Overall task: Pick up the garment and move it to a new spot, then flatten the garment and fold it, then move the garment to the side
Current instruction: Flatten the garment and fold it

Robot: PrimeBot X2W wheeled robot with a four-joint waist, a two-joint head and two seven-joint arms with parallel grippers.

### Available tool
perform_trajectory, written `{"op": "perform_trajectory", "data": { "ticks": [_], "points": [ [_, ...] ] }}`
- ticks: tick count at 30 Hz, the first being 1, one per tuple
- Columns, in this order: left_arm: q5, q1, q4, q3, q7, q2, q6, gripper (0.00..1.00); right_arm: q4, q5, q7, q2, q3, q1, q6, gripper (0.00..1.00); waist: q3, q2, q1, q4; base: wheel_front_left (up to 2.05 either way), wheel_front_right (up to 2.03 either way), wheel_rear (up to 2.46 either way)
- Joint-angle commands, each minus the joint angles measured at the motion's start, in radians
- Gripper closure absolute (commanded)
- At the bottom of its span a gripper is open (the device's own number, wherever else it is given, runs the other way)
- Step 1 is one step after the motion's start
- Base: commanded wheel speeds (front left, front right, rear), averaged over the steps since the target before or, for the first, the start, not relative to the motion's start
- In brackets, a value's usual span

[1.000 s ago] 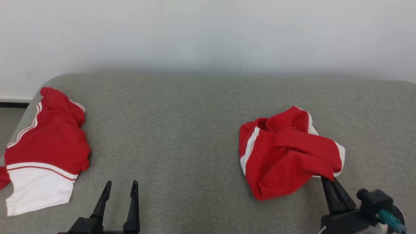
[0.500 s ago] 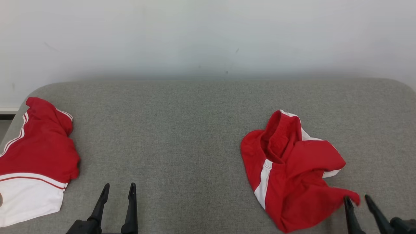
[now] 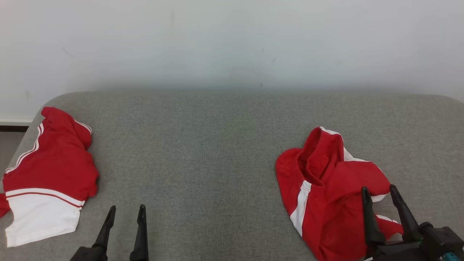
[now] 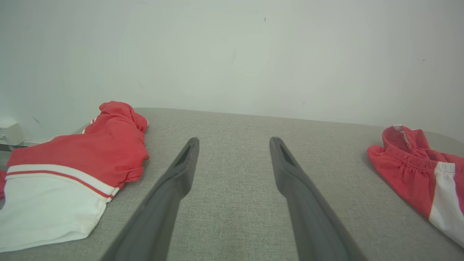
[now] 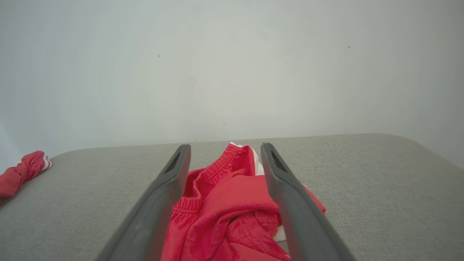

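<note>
The garment (image 3: 337, 192) is a bunched red piece with a white stripe and a gathered red band, lying on the right of the grey cushioned surface (image 3: 203, 152). My right gripper (image 3: 378, 189) stands open over its near right part, one finger on each side of a red fold, with nothing clamped. In the right wrist view the garment (image 5: 221, 214) lies between and below the spread fingers of the right gripper (image 5: 225, 146). My left gripper (image 3: 127, 207) is open and holds nothing at the front left; the left wrist view has the left gripper (image 4: 235, 139) above bare cushion, with the garment (image 4: 417, 177) at far right.
A second red garment (image 3: 47, 170) with a wide white edge band and thin stripes lies at the surface's left end, also seen as the second garment (image 4: 72, 163). A pale wall (image 3: 232, 43) rises behind. Bare grey cushion lies between the two garments.
My right gripper dragged the garment toward the front, then opened and let it go; its fingers now stand over the cloth. The head camera shifted slightly. The left gripper stayed open.
</note>
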Motion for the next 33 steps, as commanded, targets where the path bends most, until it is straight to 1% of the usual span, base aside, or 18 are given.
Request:
{"op": "perform_trajectory", "data": {
  "ticks": [1,8,11,16,21,23,27,33],
  "points": [
    [0.009,0.005,-0.002,0.005,-0.003,0.000,0.001,0.00,-0.001,0.000,-0.007,0.005,-0.002,0.007,-0.002,0.00,0.004,0.0000,0.0000,0.007,0.00,0.00,0.00],
    [0.023,0.003,-0.007,0.021,-0.003,0.000,0.000,0.00,-0.009,-0.009,-0.008,0.022,0.006,0.007,-0.002,0.00,0.028,0.0000,0.0000,0.006,0.00,0.00,0.00],
    [0.039,-0.030,-0.011,0.015,-0.003,0.001,0.000,0.00,-0.013,-0.010,-0.008,0.021,0.007,-0.006,-0.002,0.00,0.044,0.0000,0.0000,-0.010,0.00,0.00,0.00],
    [0.048,-0.122,0.007,-0.032,-0.003,0.014,-0.002,0.00,-0.004,-0.005,-0.006,0.020,0.006,-0.025,-0.002,0.00,0.066,0.0000,0.0000,-0.057,0.00,0.00,0.00],
    [0.018,-0.257,0.064,-0.162,-0.003,0.041,-0.003,0.00,0.008,0.001,-0.006,0.023,0.004,-0.042,-0.002,0.00,0.090,0.0000,0.0000,-0.116,0.00,0.00,0.00],
    [0.003,-0.315,0.100,-0.234,0.006,0.051,-0.003,0.00,0.012,0.004,-0.006,0.023,0.004,-0.044,-0.002,0.00,0.101,0.0000,0.0000,-0.142,0.00,0.00,0.00],
    [-0.066,-0.425,0.168,-0.382,0.063,0.063,-0.002,0.00,0.018,0.003,-0.006,0.027,-0.001,-0.052,-0.002,0.00,0.118,0.0000,0.0000,-0.193,0.00,0.00,0.00],
    [-0.178,-0.548,0.254,-0.551,0.164,0.071,-0.002,0.00,0.023,0.005,-0.007,0.033,-0.012,-0.061,-0.002,0.00,0.142,0.0000,0.0000,-0.258,0.00,0.00,0.00]
  ]
}}
